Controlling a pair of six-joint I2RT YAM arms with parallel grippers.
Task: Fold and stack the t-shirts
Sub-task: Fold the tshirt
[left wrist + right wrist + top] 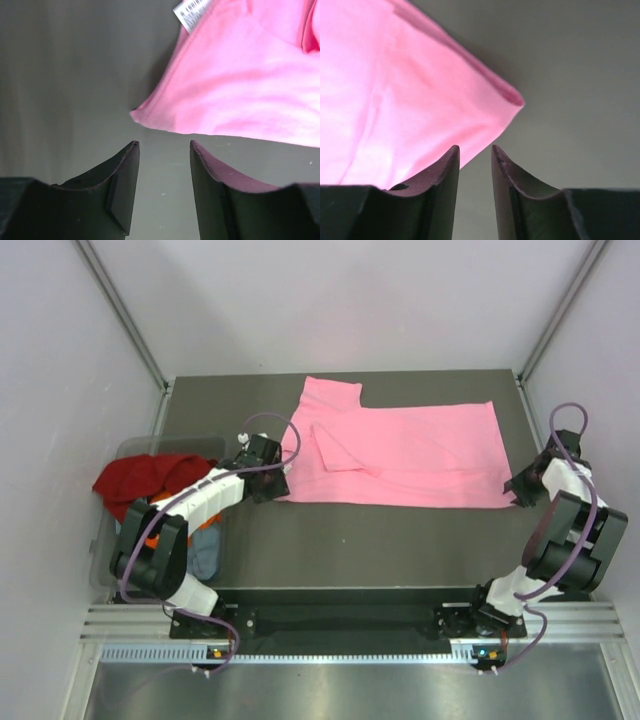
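Only the pink t-shirt lies partly folded on the bench, left gripper wide and right gripper narrow, both empty; the other t-shirts wait unfolded in the bin at the left edge.

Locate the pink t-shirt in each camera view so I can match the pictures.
Top external: pink t-shirt spread across the far half of the dark table.
Left wrist: upper right, its corner just beyond the left gripper.
Right wrist: upper left, its corner just beyond the right gripper.
Shared landmark: the dark table under it.
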